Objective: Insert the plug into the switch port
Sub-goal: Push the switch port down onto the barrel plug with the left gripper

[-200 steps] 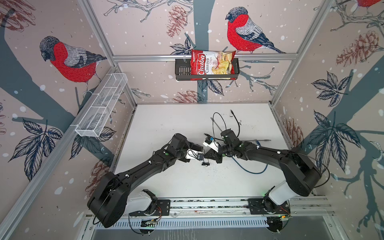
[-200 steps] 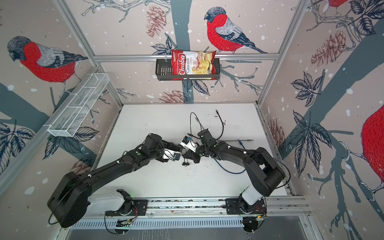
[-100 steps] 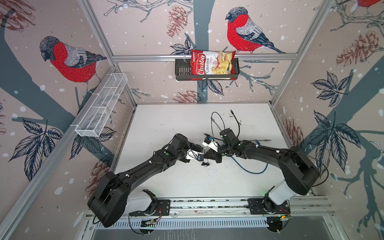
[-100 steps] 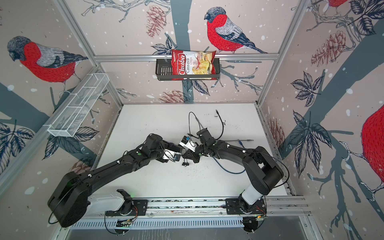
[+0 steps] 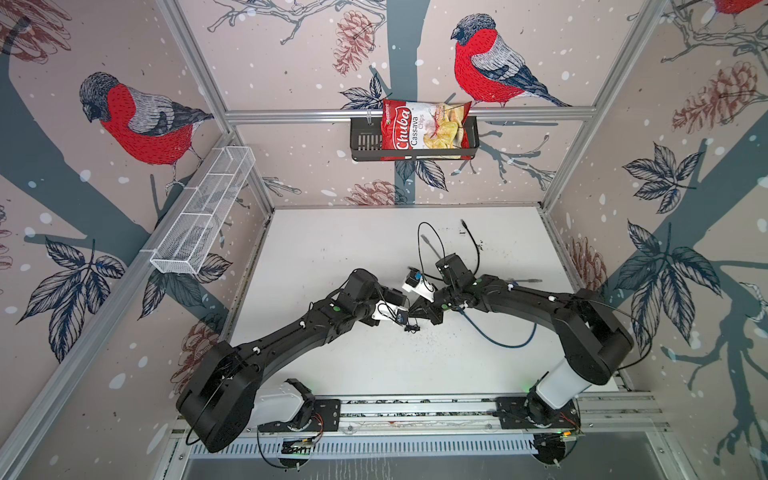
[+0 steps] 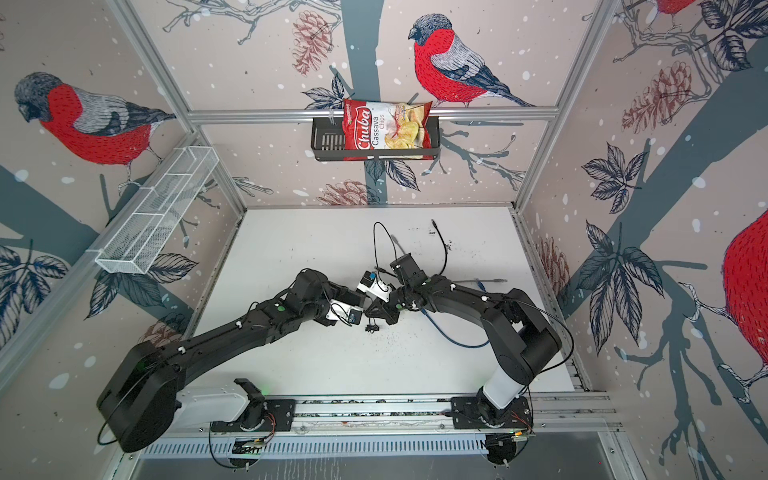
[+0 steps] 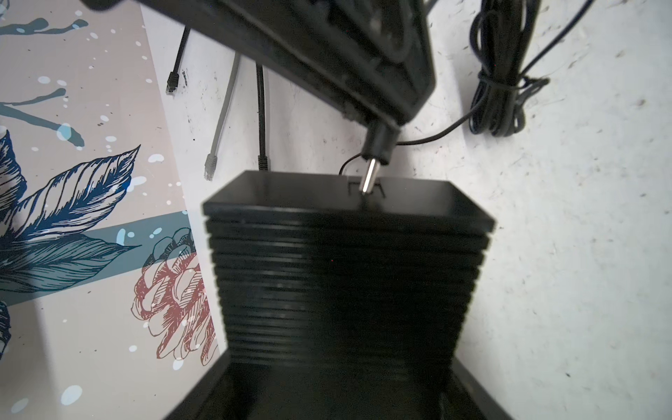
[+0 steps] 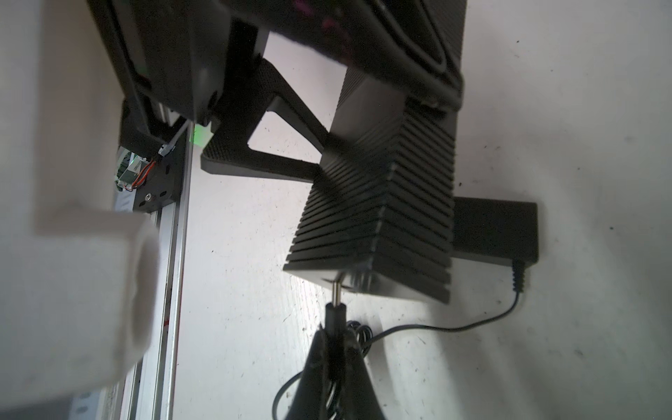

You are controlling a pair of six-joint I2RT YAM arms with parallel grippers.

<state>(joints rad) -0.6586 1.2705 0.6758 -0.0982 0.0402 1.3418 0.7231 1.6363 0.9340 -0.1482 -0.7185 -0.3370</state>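
Right now my right gripper (image 8: pixel 336 329) is clamped tight on the black plug (image 7: pixel 376 154). Its metal tip meets the port (image 7: pixel 365 189) on the end face of the ribbed black switch (image 7: pixel 345 276), mid-frame in the left wrist view. My left gripper (image 7: pixel 342 374) grips that switch by its sides. Upper centre in both top views, a red bag (image 5: pixel 424 129) reads "Chuba Cassava Chips".

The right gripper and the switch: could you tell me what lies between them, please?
Only the plug, held by the right gripper; its metal pin reaches the switch at its port, in both wrist views.
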